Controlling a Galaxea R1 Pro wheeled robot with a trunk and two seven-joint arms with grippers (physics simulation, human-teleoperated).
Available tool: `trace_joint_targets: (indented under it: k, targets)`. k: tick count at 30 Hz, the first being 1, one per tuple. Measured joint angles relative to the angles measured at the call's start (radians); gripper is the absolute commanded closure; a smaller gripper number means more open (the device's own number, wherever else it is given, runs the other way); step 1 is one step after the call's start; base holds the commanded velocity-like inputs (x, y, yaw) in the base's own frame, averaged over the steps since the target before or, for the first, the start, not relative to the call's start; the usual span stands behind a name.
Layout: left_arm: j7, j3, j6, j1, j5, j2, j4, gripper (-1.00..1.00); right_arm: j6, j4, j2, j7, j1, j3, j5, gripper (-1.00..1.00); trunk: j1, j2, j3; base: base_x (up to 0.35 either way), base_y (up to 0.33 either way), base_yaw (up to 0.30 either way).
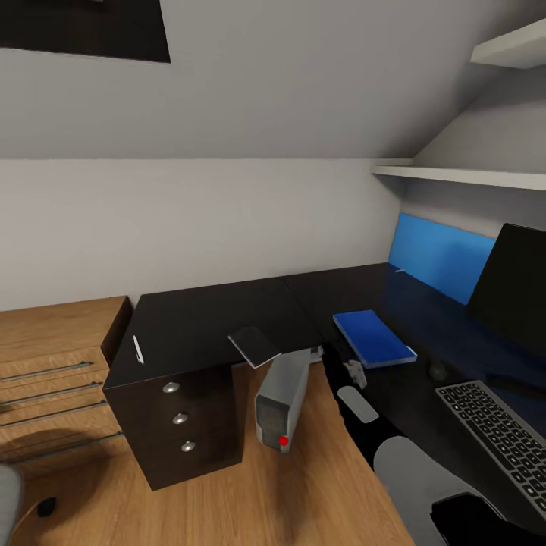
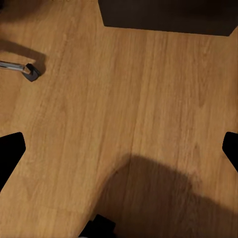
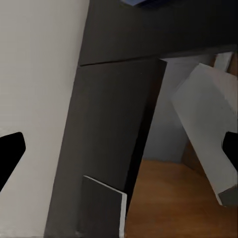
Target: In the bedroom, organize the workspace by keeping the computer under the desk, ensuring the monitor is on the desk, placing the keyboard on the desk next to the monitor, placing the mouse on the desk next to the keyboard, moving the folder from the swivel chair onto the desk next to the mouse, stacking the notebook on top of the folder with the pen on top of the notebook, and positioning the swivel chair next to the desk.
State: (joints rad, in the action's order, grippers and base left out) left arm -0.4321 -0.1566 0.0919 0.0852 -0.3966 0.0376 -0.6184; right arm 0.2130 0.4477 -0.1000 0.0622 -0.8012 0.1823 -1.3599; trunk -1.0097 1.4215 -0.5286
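Your right tool (image 3: 119, 148), spread wide and empty, nears the notebook (image 1: 255, 346) overhanging the table (image 1: 205, 318) edge; probably pinch that overhang squarely.

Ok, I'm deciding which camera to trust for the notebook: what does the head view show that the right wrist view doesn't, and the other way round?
Head view adds: the pen on the desk, the monitor, keyboard, mouse and drawer knobs. Right wrist view adds: the right fingers, spread wide. Shared: the notebook at the desk edge, the tilted computer beneath it, some of the blue folder, and the wood floor.
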Motion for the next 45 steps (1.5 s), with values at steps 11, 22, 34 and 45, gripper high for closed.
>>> trace_joint_targets:
  k: [11, 22, 34, 45]
  targets:
    - [0.0, -0.001, 0.001, 0.0, 0.0, 0.0, 0.0, -1.0, -0.16, -0.018, -0.019, -0.038, 0.0, 0.028, -0.005, -1.0, 0.0, 0.0, 0.0, 0.0, 0.109, 0.0]
    - [0.0, -0.003, 0.001, 0.0, 0.0, 0.001, -0.001, -1.0, -0.306, -0.021, -0.022, -0.057, 0.0, 0.03, -0.014, -1.0, 0.0, 0.0, 0.0, 0.021, 0.188, 0.0]
    - [0.0, -0.009, 0.001, 0.0, -0.001, 0.011, -0.009, -1.0, -0.407, -0.026, -0.022, -0.057, 0.0, 0.026, -0.022, -1.0, -0.031, 0.056, -0.025, 0.001, 0.006, 0.0]
    - [0.003, -0.005, 0.082, 0.0, -0.001, 0.007, -0.063, -1.0, -0.361, -0.019, -0.02, -0.043, 0.0, 0.011, -0.075, -1.0, -0.073, 0.133, -0.059, 0.0, 0.0, 0.0]
